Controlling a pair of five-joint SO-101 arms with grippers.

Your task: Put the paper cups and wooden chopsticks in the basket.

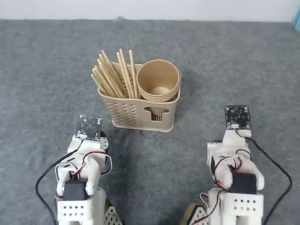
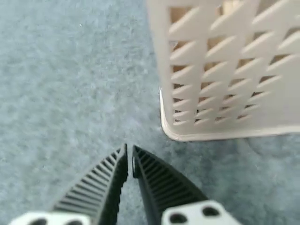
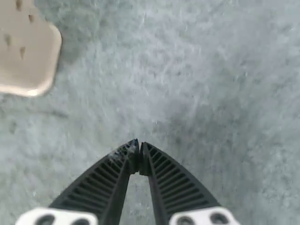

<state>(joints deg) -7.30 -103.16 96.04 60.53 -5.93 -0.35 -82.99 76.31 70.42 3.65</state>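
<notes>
A beige perforated basket (image 1: 123, 113) stands at the middle of the grey mat. A stack of paper cups (image 1: 158, 80) sits in its right half and a bundle of wooden chopsticks (image 1: 114, 76) leans in its left half. Both arms are drawn back near the front edge. My left gripper (image 2: 130, 151) is shut and empty, just short of the basket's (image 2: 225, 79) near left corner. My right gripper (image 3: 138, 145) is shut and empty over bare mat, with the basket's corner (image 3: 26, 51) off to one side.
Grey felt mat (image 1: 234, 61) covers the whole table. The left arm (image 1: 82, 178) and right arm (image 1: 234, 173) stand at the front, each with loose cables. A pale wall edge runs along the back.
</notes>
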